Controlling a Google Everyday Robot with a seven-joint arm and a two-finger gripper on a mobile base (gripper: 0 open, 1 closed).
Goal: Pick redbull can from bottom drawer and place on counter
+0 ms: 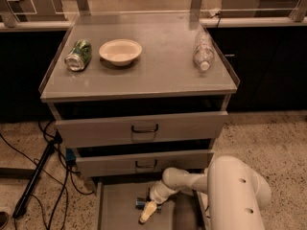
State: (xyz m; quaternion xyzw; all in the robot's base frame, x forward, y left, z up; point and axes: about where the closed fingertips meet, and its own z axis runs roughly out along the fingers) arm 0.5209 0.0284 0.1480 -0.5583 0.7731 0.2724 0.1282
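The small slim blue-and-silver redbull can (141, 203) sits low in the frame, just left of centre, on the flat floor of the deep grey metal bottom drawer (117, 210), which is pulled out. Only a dark bluish part of the can and its silver left end show; it lies on its side, crosswise. The robot's gripper (148, 210) is down inside the drawer right beside the can, its pale tip pointing toward the lower left, and it covers part of the can. Whether it touches the can cannot be told, but it is spread wide open. The rounded white robot arm (235, 195) reaches in from the lower right and hides the drawer's right side; the drawer's front is cut off by the bottom edge.

Above it, two shallower grey drawers with dark handles (145, 128) stand slightly open, their insides in black shadow. The flat grey counter (158, 75) with low clear raised edges fills the upper middle. On it a crushed green can (78, 55) lies on its side at the left, a shallow cream bowl (120, 51) stands just beside it, and a clear plastic bottle (203, 51) lies near the right edge. Black cables (33, 176) trail over the speckled floor at the lower left
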